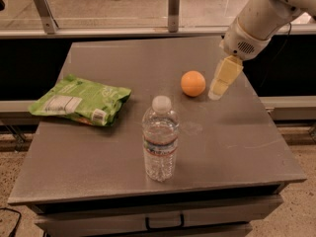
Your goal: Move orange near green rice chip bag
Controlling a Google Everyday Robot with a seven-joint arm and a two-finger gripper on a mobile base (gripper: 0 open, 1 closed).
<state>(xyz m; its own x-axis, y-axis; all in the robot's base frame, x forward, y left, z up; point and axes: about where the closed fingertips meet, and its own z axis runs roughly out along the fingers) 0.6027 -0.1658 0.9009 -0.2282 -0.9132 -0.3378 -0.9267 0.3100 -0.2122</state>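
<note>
The orange (pixel 193 83) sits on the grey table (pixel 237 132), right of the middle. The green rice chip bag (pixel 81 100) lies flat near the table's left edge, well apart from the orange. My gripper (pixel 219 86) hangs from the white arm at the upper right. Its pale yellow tips are just right of the orange, a hand's width above the table surface, and hold nothing that I can see.
A clear water bottle (pixel 160 139) with a white cap stands upright in front of the orange, toward the table's front. A glass railing with metal posts (pixel 173 6) runs behind the table. Below the front edge is a drawer handle (pixel 164 222).
</note>
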